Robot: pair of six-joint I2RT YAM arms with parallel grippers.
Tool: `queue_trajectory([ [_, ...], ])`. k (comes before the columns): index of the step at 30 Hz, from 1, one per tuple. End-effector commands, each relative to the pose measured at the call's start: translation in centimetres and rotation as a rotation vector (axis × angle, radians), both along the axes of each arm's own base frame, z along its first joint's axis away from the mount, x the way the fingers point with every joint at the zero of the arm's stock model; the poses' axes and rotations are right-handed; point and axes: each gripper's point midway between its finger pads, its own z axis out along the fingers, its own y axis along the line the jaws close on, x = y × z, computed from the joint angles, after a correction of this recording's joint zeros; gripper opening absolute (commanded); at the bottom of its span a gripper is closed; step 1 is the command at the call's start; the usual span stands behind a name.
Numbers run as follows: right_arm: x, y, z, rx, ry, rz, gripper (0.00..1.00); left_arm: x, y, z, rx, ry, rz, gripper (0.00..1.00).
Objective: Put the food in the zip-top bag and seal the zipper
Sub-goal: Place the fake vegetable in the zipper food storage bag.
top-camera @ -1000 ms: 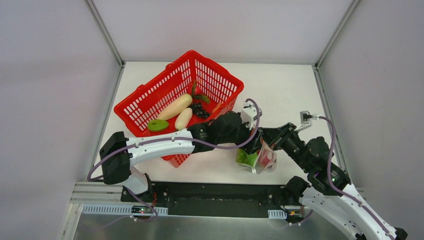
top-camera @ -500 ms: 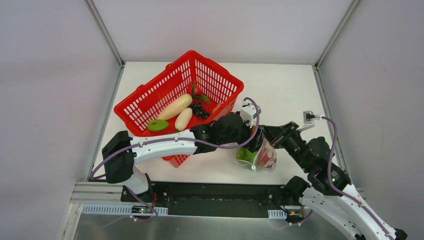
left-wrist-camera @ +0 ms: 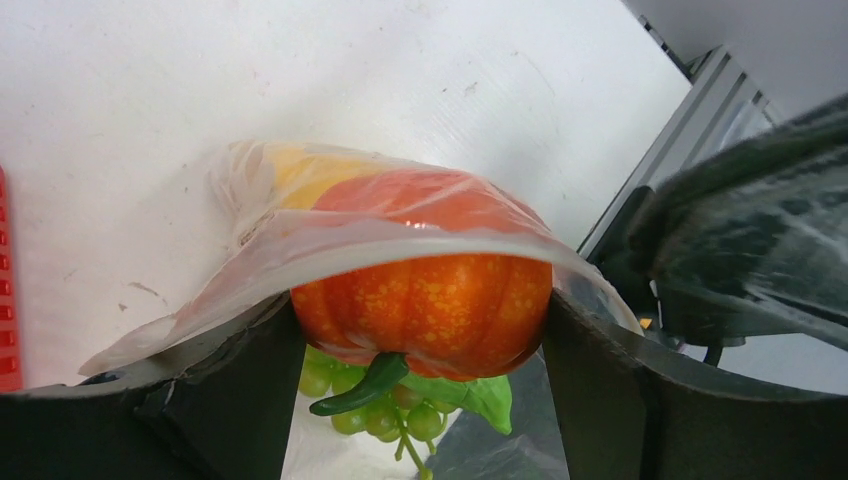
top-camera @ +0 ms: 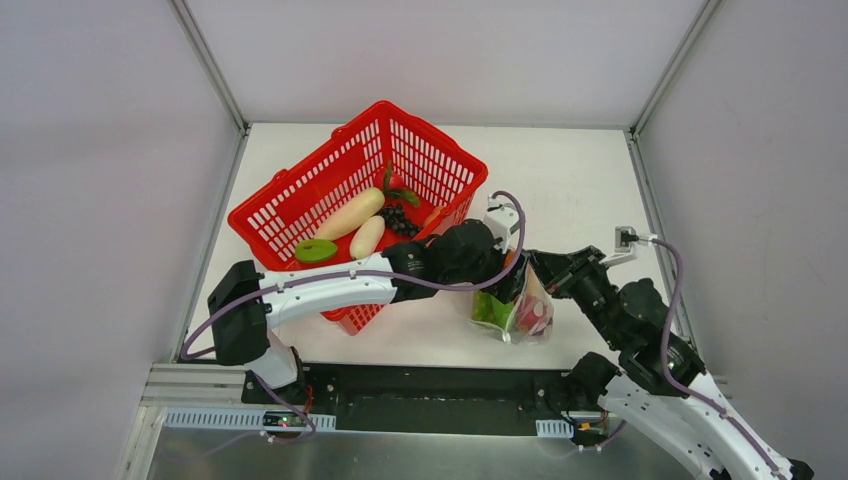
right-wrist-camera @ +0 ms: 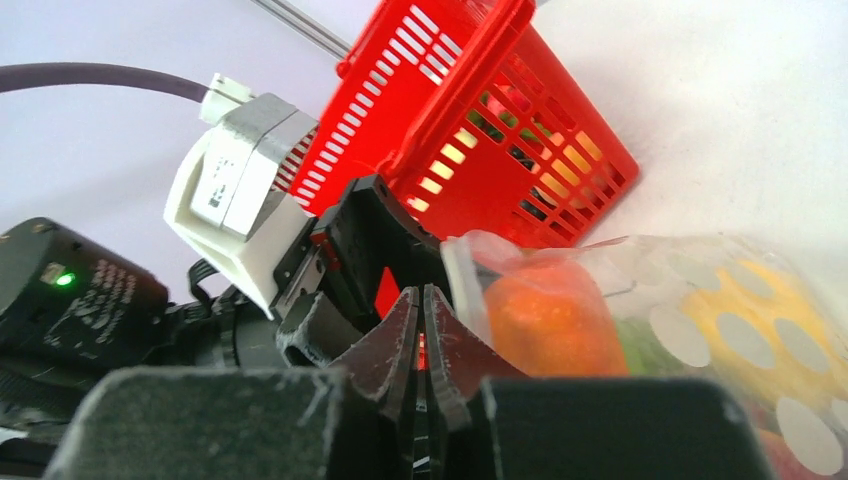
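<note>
The zip-top bag (top-camera: 522,318), clear with white dots, stands near the table's front edge between the two arms. My left gripper (top-camera: 508,284) is shut on an orange toy pumpkin (left-wrist-camera: 425,310) and holds it in the bag's mouth, the film (left-wrist-camera: 300,235) draped over it. Green grapes (left-wrist-camera: 385,415) and yellow food (right-wrist-camera: 760,300) lie inside. My right gripper (top-camera: 545,276) is at the bag's upper edge. In the right wrist view its fingers (right-wrist-camera: 421,300) are pressed together beside the bag's rim, seemingly pinching the film. The pumpkin (right-wrist-camera: 550,320) shows through the bag there.
A red slotted basket (top-camera: 290,200) stands behind and left of the bag. It holds two white radishes (top-camera: 350,213), a flat green disc (top-camera: 316,250), dark grapes (top-camera: 400,220) and a red item (top-camera: 395,183). The table's right and far parts are bare white.
My left gripper has stayed nearly still with the pumpkin in the bag's mouth. My right arm has shifted slightly right, and the bag stands a little straighter.
</note>
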Motion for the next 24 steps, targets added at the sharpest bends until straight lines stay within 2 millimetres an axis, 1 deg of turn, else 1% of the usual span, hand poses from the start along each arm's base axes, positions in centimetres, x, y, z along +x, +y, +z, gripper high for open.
queue_trajectory([
  [1, 0.5, -0.2, 1.0, -0.029, -0.013, -0.022, 0.06, -0.3, 0.1, 1.6, 0.005, -0.023, -0.010, 0.77],
  [5, 0.3, -0.3, 1.3, -0.022, -0.029, -0.020, 0.06, -0.8, -0.9, 1.8, -0.001, -0.003, -0.055, 0.66],
  [7, 0.3, -0.1, 1.3, -0.028, -0.030, -0.011, 0.07, -0.7, -1.0, 1.5, 0.005, 0.000, -0.052, 0.63],
  [9, 0.3, 0.1, 1.1, -0.038, -0.023, -0.001, 0.07, -0.6, -1.3, 1.5, 0.000, -0.007, -0.052, 0.72],
  [11, 0.4, 0.4, 0.9, -0.043, -0.015, 0.005, 0.07, -0.5, -1.6, 1.4, -0.015, -0.005, -0.051, 0.85],
  [12, 0.5, 0.4, 0.8, -0.045, -0.012, 0.005, 0.07, -0.5, -1.7, 1.4, -0.022, -0.005, -0.049, 0.89],
  [13, 0.5, 0.5, 0.8, -0.045, -0.012, 0.005, 0.07, -0.4, -1.7, 1.4, -0.030, -0.008, -0.047, 0.91],
  [17, 0.5, 0.1, 0.8, -0.036, -0.017, -0.011, 0.07, -0.3, -0.7, 1.0, -0.015, -0.020, -0.023, 0.91],
  [22, 0.7, 0.0, 0.7, -0.038, -0.016, -0.021, 0.07, -0.5, 0.9, 1.5, -0.020, -0.033, -0.006, 0.89],
  [23, 0.7, 0.0, 0.7, -0.039, -0.016, -0.020, 0.07, -0.6, 1.1, 1.6, -0.017, -0.035, -0.007, 0.87],
  [24, 0.7, 0.0, 0.7, -0.039, -0.015, -0.019, 0.07, -0.7, 1.4, 1.6, -0.012, -0.038, -0.007, 0.80],
])
